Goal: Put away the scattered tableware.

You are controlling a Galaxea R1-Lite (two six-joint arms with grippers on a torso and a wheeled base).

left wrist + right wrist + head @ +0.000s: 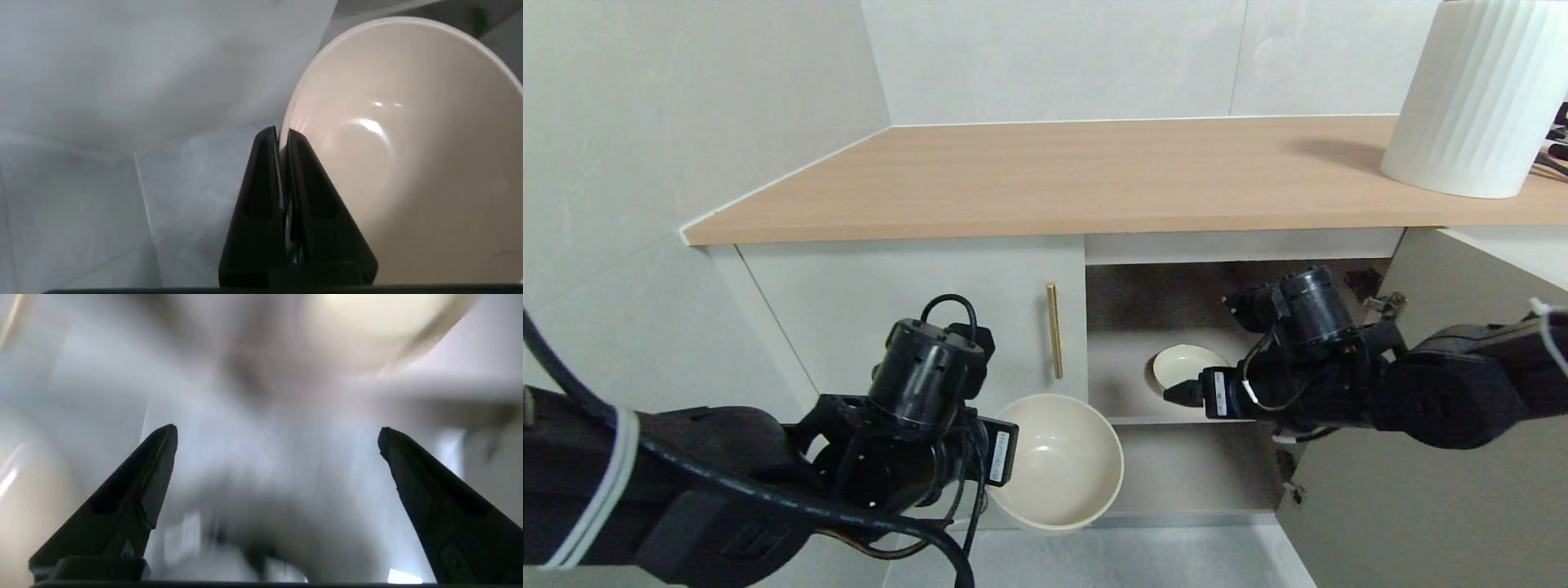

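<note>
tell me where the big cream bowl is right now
Head view, low centre: the big cream bowl is pinched by its rim in the left hand, below the gold door handle.

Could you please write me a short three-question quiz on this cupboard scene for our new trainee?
1. True or false: the left tool is shut on the rim of the large cream bowl.
2. Where does the small cream dish sit? A) on the wooden countertop B) on the cupboard shelf behind the open door C) on the floor
3. Fill in: the right tool is ____ (open or shut).
Key: 1 true; 2 B; 3 open.
</note>
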